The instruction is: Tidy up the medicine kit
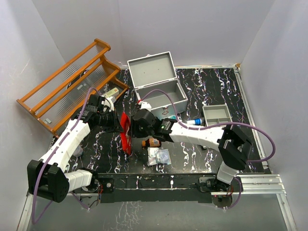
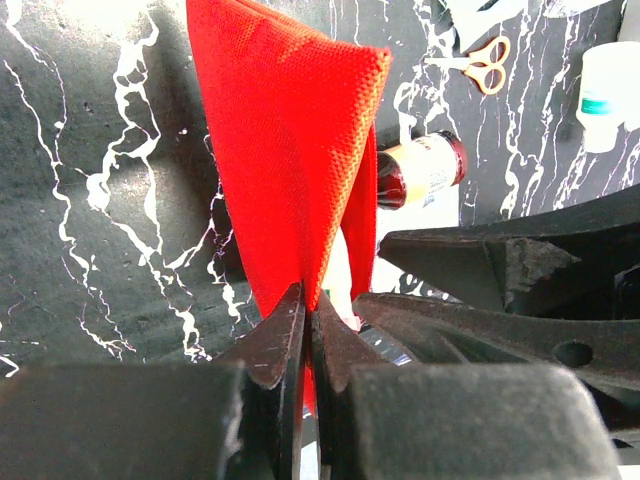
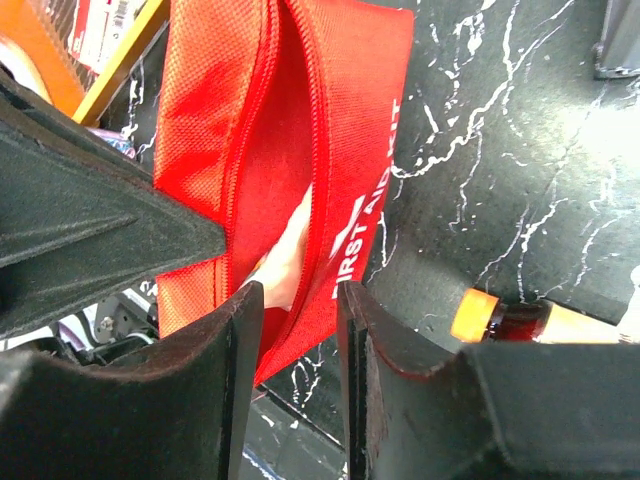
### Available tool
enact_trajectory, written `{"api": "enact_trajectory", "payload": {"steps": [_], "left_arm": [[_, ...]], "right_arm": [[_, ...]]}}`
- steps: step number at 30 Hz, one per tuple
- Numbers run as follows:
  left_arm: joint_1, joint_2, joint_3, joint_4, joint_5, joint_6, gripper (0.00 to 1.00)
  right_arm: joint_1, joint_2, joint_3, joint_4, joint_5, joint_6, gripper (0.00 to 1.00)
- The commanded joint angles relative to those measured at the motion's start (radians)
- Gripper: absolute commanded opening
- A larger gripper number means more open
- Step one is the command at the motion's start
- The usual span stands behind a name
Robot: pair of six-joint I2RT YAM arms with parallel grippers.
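From above, one grey metal rectangular medicine kit (image 1: pixel 169 97) stands at the middle of the far edge of the black marbled table (image 1: pixel 211 91), lid thrown back and the inside open to view. One slatted orange wooden rack (image 1: pixel 72 82) fills the far left corner, and one shallow grey divided tray (image 1: pixel 217 114) sits by the right edge. Toward the near edge, the left gripper (image 1: pixel 118 121) and right gripper (image 1: pixel 136 126) flank one red fabric pouch (image 1: pixel 126 134). Beside it lie one brown bottle (image 1: pixel 153 143) and some clear packets (image 1: pixel 159 156), too small to count.

On the left wrist, the left gripper (image 2: pixel 305 305) is clenched on the red fabric pouch's (image 2: pixel 290 130) edge. The brown bottle (image 2: pixel 420 170) and one pair of tan-handled scissors (image 2: pixel 485 62) lie beyond.

On the right wrist, the right gripper (image 3: pixel 297 300) is parted, astride the unzipped red fabric pouch (image 3: pixel 210 120), which is lettered FIRST AID KIT.
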Motion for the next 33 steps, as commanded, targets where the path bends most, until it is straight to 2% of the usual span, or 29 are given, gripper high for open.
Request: {"api": "enact_trajectory", "payload": {"steps": [1,7,9,13,16,30,33], "left_arm": [[-0.003,-0.024,0.002,-0.002,0.034,0.018,0.0],[-0.003,-0.036,-0.003,0.005,0.036,0.029,0.0],[-0.003,-0.042,-0.008,0.014,0.039,0.033,0.0],[-0.002,-0.046,-0.019,0.028,0.043,0.036,0.0],[-0.003,-0.053,-0.026,0.038,0.037,0.036,0.0],[-0.003,-0.094,-0.039,0.078,0.019,0.031,0.0],[-0.003,-0.108,-0.041,0.088,0.012,0.032,0.0]], "right_arm": [[0.0,-0.04,0.073,0.003,0.078,-0.032,0.34],[0.0,-0.049,0.13,-0.036,0.122,-0.058,0.41],[0.0,-0.049,0.142,-0.03,0.108,-0.067,0.35],[0.0,-0.015,0.182,-0.029,0.067,-0.082,0.18],[0.002,0.02,0.196,-0.039,0.062,-0.073,0.13],[0.026,0.12,0.227,-0.152,0.094,-0.048,0.17],[0.033,0.114,0.231,-0.162,0.074,-0.04,0.22]]}}
